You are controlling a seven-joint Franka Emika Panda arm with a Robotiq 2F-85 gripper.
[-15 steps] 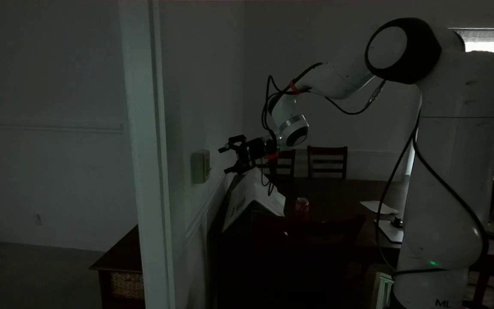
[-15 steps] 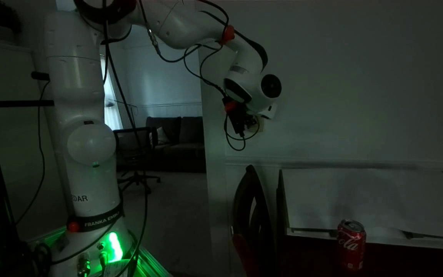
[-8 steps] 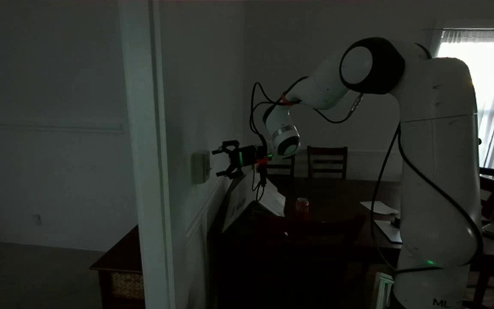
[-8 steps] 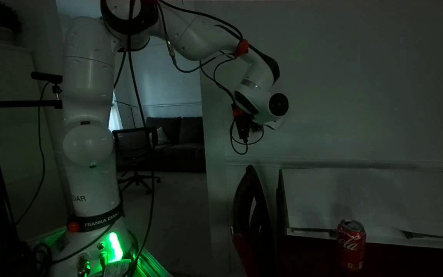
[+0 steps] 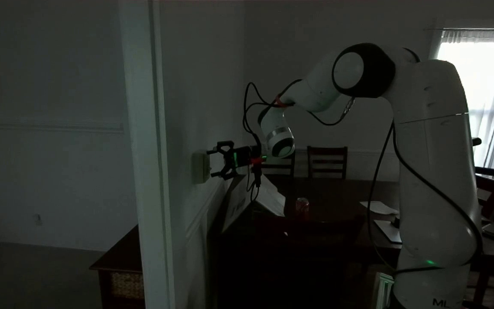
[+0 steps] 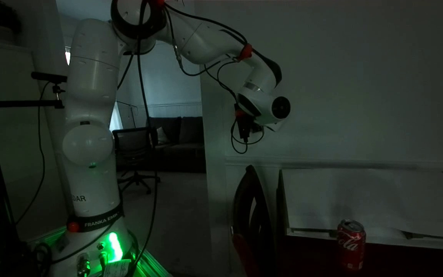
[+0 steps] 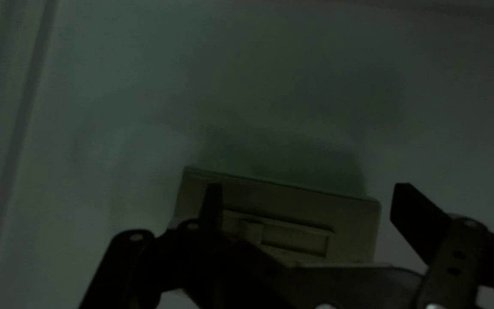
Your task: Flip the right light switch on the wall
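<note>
**Black two-fingered gripper [image 5: 211, 163] facing beige rectangular switch plate [image 7: 298, 205]**

I am holding the gripper with its fingers [image 7: 416, 223] spread — one is overlapping the plate in the wrist view, contact unclear. The plate is jutting from the pale painted wall [image 7: 272, 77] and showing a small block-shaped toggle [image 7: 251, 231] — whether this is the right switch, I am unable to tell.

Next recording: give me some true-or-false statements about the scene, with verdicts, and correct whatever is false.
1. The gripper points toward the light switch on the wall. True.
2. The gripper is shut. False: it is open.
3. A soda can stands upright on the table. True.
4. The soda can is blue. False: it is red.
5. A pillow rests on the couch. True.
6. The window is dark. False: the window is bright.
</note>
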